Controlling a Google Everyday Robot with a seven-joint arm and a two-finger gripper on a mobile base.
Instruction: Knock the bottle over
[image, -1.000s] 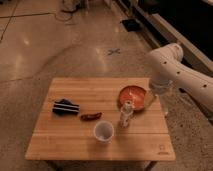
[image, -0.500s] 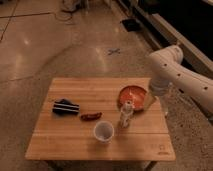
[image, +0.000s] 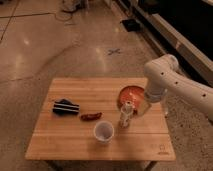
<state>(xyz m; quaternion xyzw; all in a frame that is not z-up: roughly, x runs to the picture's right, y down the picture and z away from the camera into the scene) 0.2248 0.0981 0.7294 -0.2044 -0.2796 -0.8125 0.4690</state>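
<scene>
Nearest, a white cup (image: 103, 132) stands on the wooden table (image: 100, 90), the bottle (image: 125, 115) upright just to its right. Farther back lie a small red item (image: 91, 116), a black object (image: 66, 107) and an orange bowl (image: 130, 94). The gripper (image: 141, 107) hangs just behind the bottle, whether open or closed cannot be told

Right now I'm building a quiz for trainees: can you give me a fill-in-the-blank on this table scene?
The bottle stands ___ on the wooden table.
The white cup sits to its ___ in the picture.
The gripper hangs to the bottle's ___ in the picture, beside the orange bowl.
Missing: upright; left; right.
</scene>
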